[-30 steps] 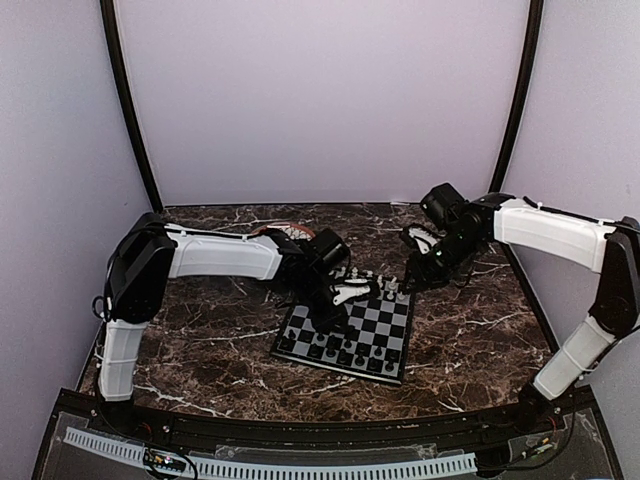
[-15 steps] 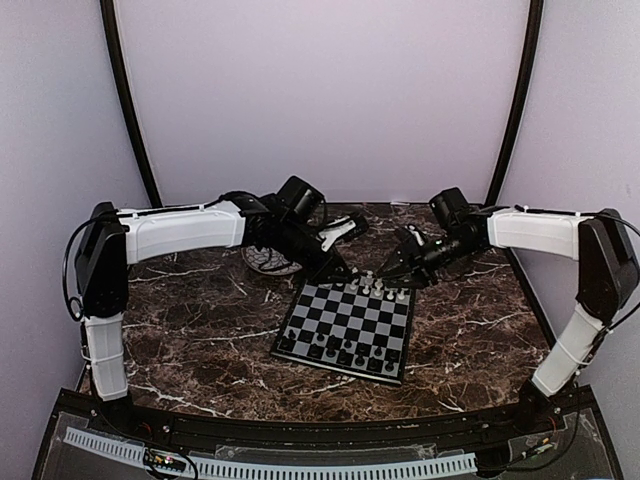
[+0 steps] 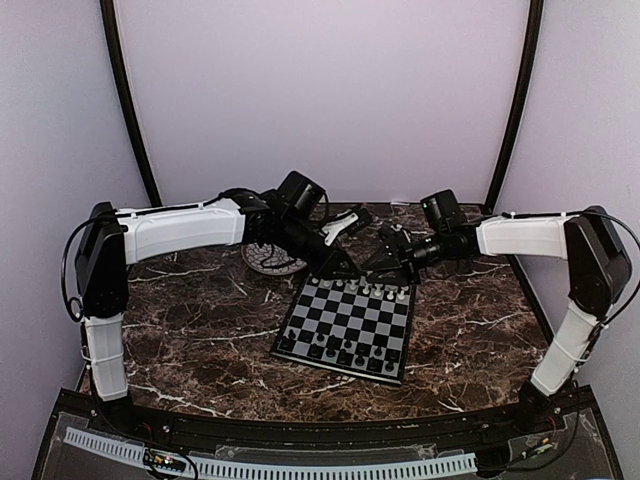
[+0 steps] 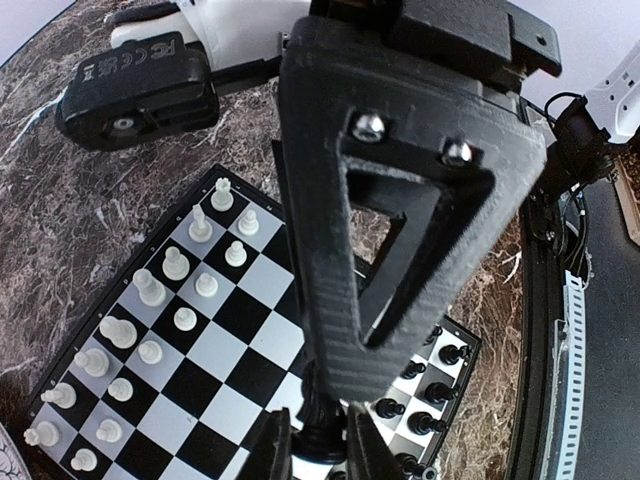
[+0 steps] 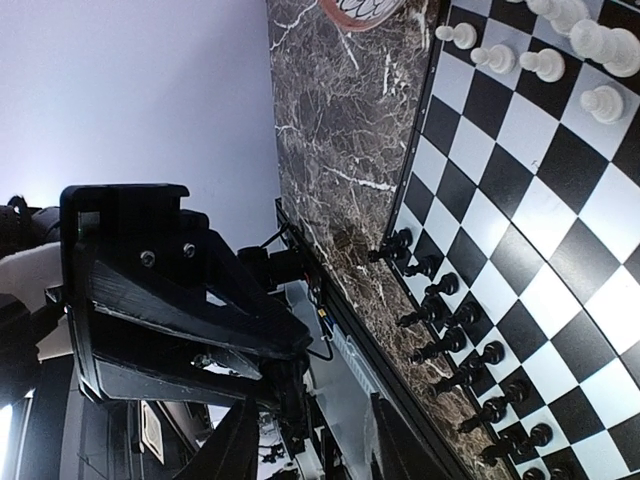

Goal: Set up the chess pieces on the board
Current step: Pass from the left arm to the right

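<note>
Left gripper (image 4: 315,460) pinches apparently black piece (image 4: 322,438); right gripper (image 5: 312,445) fingers spread; board (image 3: 350,322) holds white pieces (image 3: 366,290), black pieces (image 3: 330,351).

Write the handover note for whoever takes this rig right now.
Left gripper: jaws shut on a small black chess piece, held above the black-and-silver checked chessboard.
Right gripper: jaws open, empty, close to the left one.
Done: pale white pieces fill the two far rows; black pieces stand along the near side.
Left: place the held piece; the black rows are partly hidden, so check them for gaps.
</note>
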